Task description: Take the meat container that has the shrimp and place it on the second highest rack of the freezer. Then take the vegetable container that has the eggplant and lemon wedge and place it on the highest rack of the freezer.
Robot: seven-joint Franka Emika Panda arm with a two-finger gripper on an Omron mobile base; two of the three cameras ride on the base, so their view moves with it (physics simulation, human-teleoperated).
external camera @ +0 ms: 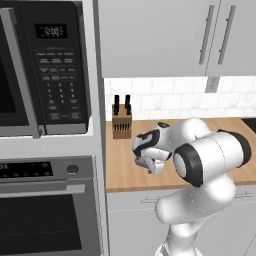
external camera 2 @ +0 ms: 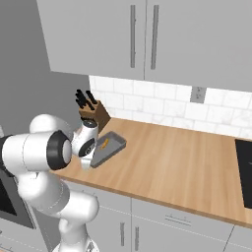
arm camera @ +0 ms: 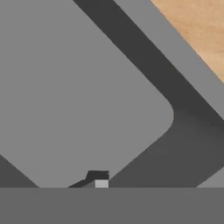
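The meat container (external camera 2: 110,146) is a shallow dark grey tray lying on the wooden counter (external camera 2: 172,162) in front of the knife block. The small orange shrimp (external camera 2: 105,143) lies inside it. My gripper (external camera 2: 89,160) hangs at the tray's near left end, pointing down into it. In the hand view the tray's flat grey floor (arm camera: 78,96) and dark sloping wall (arm camera: 175,131) are very close, and one fingertip (arm camera: 99,178) stands just over the floor. The hand hides how the jaws stand. From the left, my arm covers the tray. The freezer, vegetable container, eggplant and lemon wedge are out of view.
A wooden knife block (external camera 2: 94,112) stands right behind the tray by the tiled wall. A microwave (external camera: 45,65) and a black-glass oven (external camera: 45,210) fill the tall unit left of the counter. A dark cooktop (external camera 2: 244,167) lies at the far right. Wall cabinets (external camera 2: 147,39) hang overhead.
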